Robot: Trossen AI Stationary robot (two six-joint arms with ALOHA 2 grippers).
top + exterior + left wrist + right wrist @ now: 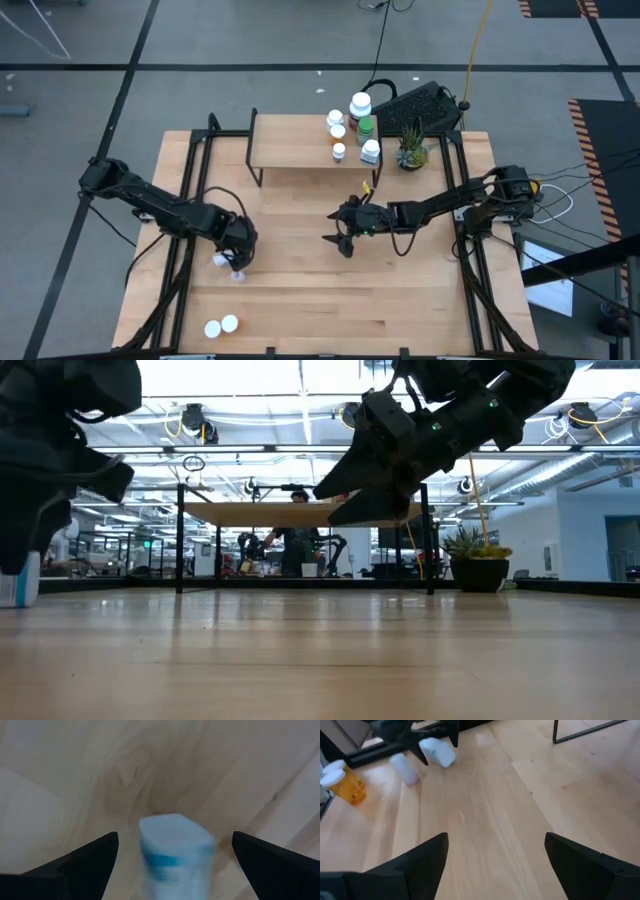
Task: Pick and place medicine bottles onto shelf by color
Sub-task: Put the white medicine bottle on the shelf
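Observation:
My left gripper [229, 255] hangs open over the table's left middle. In its wrist view its fingers [90, 860] stand on either side of a white bottle with a blue label [175, 852], not touching it. That bottle [220, 260] also shows in the low view [20, 580]. A second white-capped bottle [238, 275] stands just nearer. Two more bottles [221, 326] sit by the near edge. My right gripper [343, 243] hovers open and empty above the table's centre. The shelf [295, 140] carries several bottles [360, 128] at its right end.
A small potted plant [411, 150] stands right of the shelf. A black keyboard-like case [420, 105] lies beyond the table's far edge. Bare wood [300, 290] stretches between the two grippers and toward the near edge. The shelf's left half holds nothing.

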